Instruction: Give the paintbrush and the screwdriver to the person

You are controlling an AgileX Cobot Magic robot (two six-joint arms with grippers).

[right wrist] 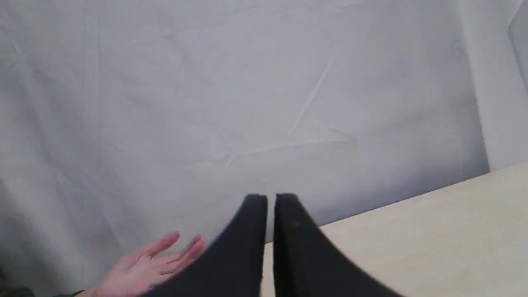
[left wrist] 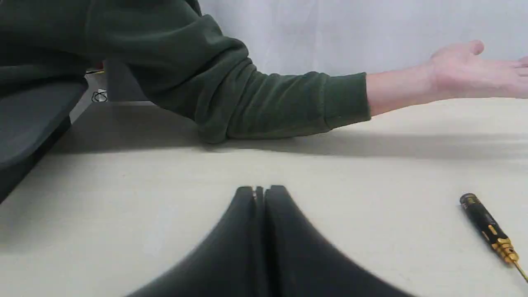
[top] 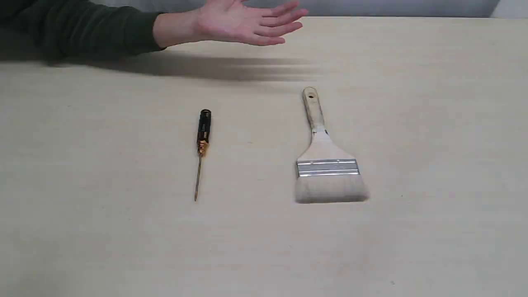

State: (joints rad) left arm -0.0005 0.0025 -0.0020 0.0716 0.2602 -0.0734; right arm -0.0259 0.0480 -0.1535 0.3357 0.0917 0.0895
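The screwdriver [top: 202,144] lies flat on the pale table [top: 433,123], black handle towards the far side, thin shaft pointing at the near edge; the left wrist view catches its handle [left wrist: 486,227]. To its right lies the paintbrush [top: 326,156], wooden handle away, whitish bristles near. The person's open hand [top: 247,22] hovers palm up at the far edge, the dark green sleeve [top: 78,27] to its left. My left gripper [left wrist: 260,190] is shut and empty above bare table. My right gripper [right wrist: 270,197] is shut with a hairline gap, nothing in it, the hand [right wrist: 144,264] beside it. Neither gripper appears in the exterior view.
A grey-white cloth backdrop [right wrist: 247,103] hangs behind the table's far edge. A dark chair or seat edge [left wrist: 29,123] stands beside the table near the person's arm. The arm casts a long shadow [top: 206,68] across the far tabletop.
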